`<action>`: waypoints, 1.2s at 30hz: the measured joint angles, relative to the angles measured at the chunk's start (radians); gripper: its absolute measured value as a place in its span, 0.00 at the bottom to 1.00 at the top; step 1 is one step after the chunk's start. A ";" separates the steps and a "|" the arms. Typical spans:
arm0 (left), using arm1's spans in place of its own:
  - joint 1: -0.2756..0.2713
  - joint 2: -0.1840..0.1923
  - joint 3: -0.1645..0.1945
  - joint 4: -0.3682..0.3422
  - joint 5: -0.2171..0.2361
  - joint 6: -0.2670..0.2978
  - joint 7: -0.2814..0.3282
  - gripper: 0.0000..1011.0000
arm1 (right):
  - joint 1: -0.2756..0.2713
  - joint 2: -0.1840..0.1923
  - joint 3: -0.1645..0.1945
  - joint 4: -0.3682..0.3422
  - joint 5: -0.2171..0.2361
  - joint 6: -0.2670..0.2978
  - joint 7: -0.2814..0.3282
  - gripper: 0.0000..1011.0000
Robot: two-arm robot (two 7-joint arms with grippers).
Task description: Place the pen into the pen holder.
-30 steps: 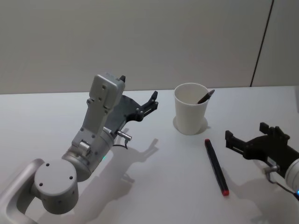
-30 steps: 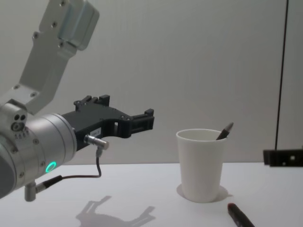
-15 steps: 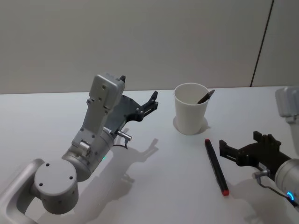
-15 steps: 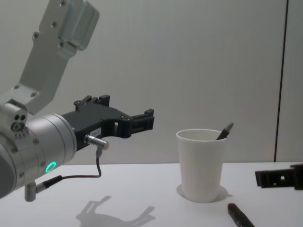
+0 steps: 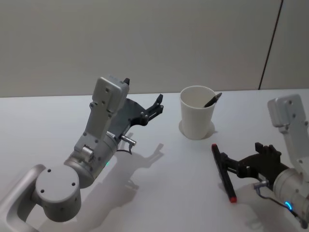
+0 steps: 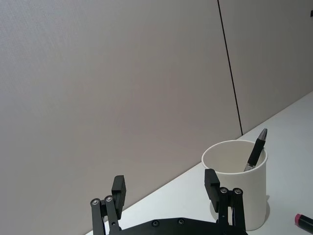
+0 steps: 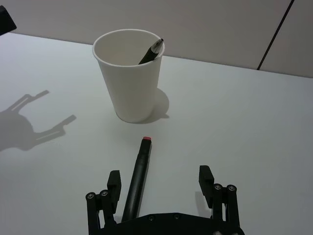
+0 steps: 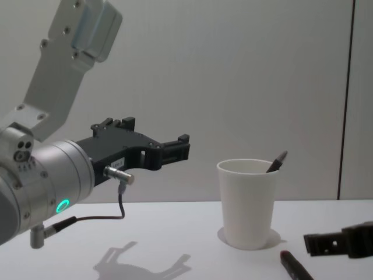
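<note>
Right tool (image 7: 160, 175), spread wide, straddles the red-tipped pen (image 7: 138, 176) off-centre; closing may roll it across the table (image 5: 169, 198). Left tool (image 6: 165, 186), also wide, hovers left of the paper cup (image 5: 197, 121).

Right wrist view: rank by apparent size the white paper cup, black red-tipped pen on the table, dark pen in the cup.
1. white paper cup
2. black red-tipped pen, nearer the camera
3. dark pen, mostly hidden in cup

My left arm (image 5: 99, 125) and right arm (image 5: 289, 130): silver-grey round joints, pale boxy links, cap screws. Matte black left gripper (image 6: 165, 181) and right gripper (image 7: 160, 176). A green ring light (image 8: 62, 205) on the left wrist; the right's looks blue. Thin dark cable (image 8: 120, 201).
</note>
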 joint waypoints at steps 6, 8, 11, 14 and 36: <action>0.000 0.000 0.000 0.000 0.000 0.000 0.000 0.99 | 0.007 -0.014 -0.009 0.025 -0.030 0.005 0.010 0.99; 0.000 0.000 0.000 0.000 0.000 0.000 0.000 0.99 | 0.010 -0.020 -0.013 0.033 -0.039 0.006 0.013 0.99; 0.000 0.000 0.000 0.000 0.000 0.000 0.000 0.99 | 0.012 -0.025 -0.016 0.041 -0.049 0.007 0.015 0.99; 0.000 0.000 0.000 0.000 0.000 0.000 0.000 0.99 | 0.015 -0.032 -0.020 0.050 -0.062 0.007 0.019 0.99; 0.000 0.000 0.000 0.000 0.000 0.000 0.000 0.99 | 0.040 -0.087 -0.049 0.118 -0.151 0.004 0.035 0.99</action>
